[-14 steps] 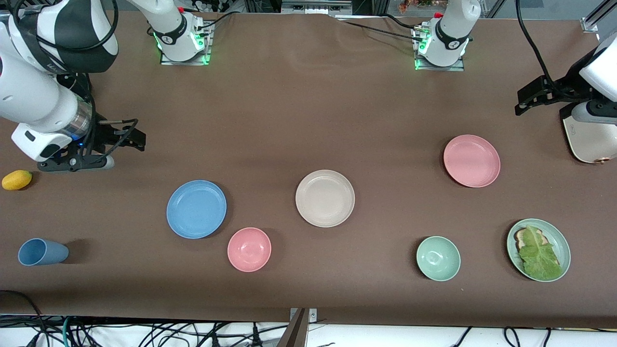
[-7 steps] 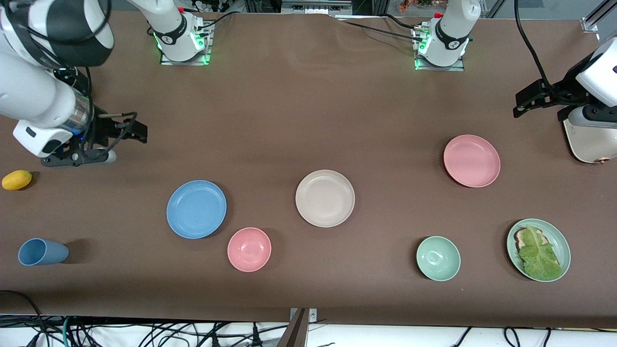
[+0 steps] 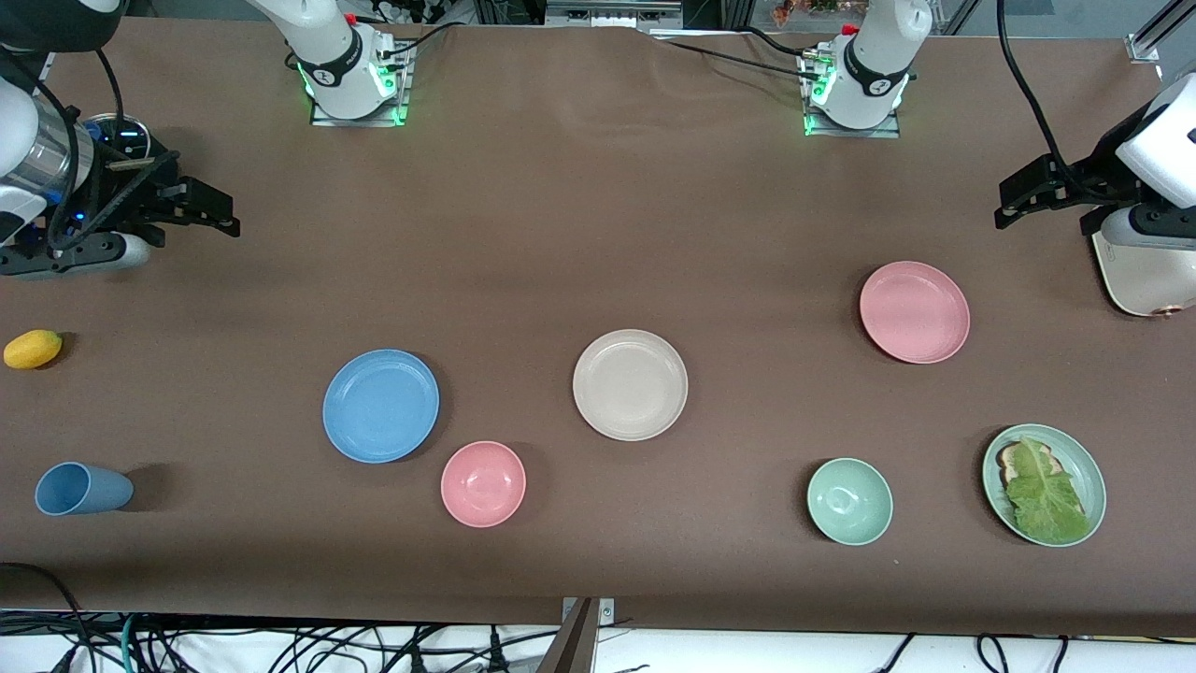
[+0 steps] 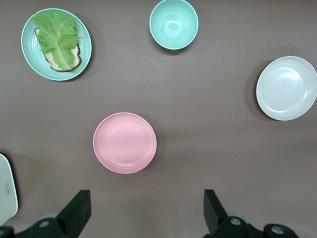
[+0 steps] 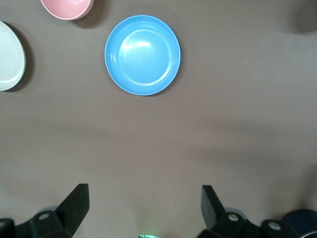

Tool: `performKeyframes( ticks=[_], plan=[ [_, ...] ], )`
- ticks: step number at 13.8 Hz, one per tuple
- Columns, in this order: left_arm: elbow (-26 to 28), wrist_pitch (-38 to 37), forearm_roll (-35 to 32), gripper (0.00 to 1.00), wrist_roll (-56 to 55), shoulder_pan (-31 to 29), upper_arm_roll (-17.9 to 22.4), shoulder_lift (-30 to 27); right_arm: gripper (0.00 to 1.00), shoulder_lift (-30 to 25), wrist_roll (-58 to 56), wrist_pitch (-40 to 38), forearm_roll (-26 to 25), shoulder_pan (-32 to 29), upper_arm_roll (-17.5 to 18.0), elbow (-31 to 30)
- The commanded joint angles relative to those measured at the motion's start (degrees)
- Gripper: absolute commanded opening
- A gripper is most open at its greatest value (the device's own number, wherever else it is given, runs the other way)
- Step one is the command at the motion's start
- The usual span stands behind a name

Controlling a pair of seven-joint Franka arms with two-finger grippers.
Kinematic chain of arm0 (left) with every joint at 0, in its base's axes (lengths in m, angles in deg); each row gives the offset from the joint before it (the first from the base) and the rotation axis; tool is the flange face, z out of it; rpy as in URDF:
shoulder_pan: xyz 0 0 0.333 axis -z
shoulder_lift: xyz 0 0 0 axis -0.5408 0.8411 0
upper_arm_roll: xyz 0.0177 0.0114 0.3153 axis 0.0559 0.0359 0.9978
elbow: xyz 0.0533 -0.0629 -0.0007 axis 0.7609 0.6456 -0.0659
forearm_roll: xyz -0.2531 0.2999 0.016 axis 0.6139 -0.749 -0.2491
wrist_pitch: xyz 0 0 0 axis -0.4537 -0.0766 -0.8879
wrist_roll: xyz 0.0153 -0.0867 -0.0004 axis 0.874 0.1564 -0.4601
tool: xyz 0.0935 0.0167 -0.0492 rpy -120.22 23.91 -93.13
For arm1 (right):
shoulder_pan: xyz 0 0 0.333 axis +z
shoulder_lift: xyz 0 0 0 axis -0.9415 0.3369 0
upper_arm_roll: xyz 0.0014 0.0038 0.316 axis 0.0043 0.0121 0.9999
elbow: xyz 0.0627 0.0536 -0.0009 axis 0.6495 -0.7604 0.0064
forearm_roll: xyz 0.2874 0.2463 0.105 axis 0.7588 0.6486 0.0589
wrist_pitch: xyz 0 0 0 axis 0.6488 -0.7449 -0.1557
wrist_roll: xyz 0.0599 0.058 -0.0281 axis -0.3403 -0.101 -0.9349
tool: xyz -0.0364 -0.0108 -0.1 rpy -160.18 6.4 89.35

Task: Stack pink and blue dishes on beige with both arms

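The beige plate (image 3: 630, 384) lies in the middle of the table, also in the left wrist view (image 4: 287, 88). A sky-blue plate (image 3: 380, 405) (image 5: 142, 54) rests toward the right arm's end, a salmon-pink plate (image 3: 914, 311) (image 4: 125, 142) toward the left arm's end. My right gripper (image 3: 213, 213) (image 5: 143, 208) hangs open and empty over bare table at the right arm's end, apart from the blue plate. My left gripper (image 3: 1014, 201) (image 4: 147, 213) is open and empty, up over the table edge by the cream appliance, clear of the pink plate.
A small pink bowl (image 3: 483, 483) sits beside the blue plate, nearer the front camera. A green bowl (image 3: 849, 501), a green plate with lettuce on bread (image 3: 1044, 483), a blue cup (image 3: 80, 488), a yellow fruit (image 3: 33, 348) and a cream appliance (image 3: 1135, 276) stand around.
My right gripper has risen and drawn back toward the right arm's end and base side, away from the blue plate. The left arm held still. No plate moved.
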Motion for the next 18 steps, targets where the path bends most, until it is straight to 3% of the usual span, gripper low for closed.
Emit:
performKeyframes(
  ticks=[1,6,14,18],
  plan=[
    [-0.2,-0.1,1.3,1.00,0.5,-0.1,0.5,0.0,1.00,-0.1,-1.0,-0.2,0.3,-0.1,0.0,0.1],
    [-1.8,0.7,1.3,1.00,-0.1,-0.1,0.5,5.2,1.00,0.5,-4.8,0.1,-1.4,-0.6,-0.1,0.2],
    [-2.3,2.0,0.7,1.00,-0.3,2.7,0.1,20.8,1.00,1.5,-4.7,1.4,-4.1,-0.5,-0.6,0.2],
    [-0.5,4.8,1.6,1.00,0.6,-1.8,0.2,25.2,1.00,3.1,-4.7,3.6,-4.1,-0.6,-0.6,0.2]
  ],
)
